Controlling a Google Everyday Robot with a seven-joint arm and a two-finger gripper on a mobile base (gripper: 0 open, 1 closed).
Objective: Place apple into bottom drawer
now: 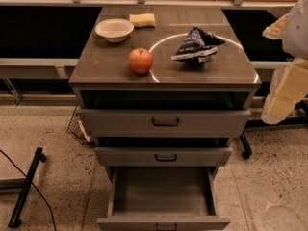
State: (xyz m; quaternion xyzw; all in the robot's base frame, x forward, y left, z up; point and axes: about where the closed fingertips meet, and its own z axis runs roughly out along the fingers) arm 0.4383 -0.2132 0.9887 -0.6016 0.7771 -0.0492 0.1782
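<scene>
The red-orange apple (140, 60) sits on the cabinet top (110, 61), near its front edge and left of centre. The bottom drawer (162, 191) is pulled out wide, and its flat floor is bare. The two upper drawers with black handles are each open a little. My gripper (283, 96) hangs at the right edge of the view, off the cabinet's right side and higher than the cabinet top. It is well apart from the apple and holds nothing that I can see.
A white bowl (114, 30) and a yellow sponge (142, 20) stand at the back left of the cabinet top. A dark crumpled chip bag (196, 45) lies to the right of the apple. A black stand leg (26, 186) and a cable lie on the floor at left.
</scene>
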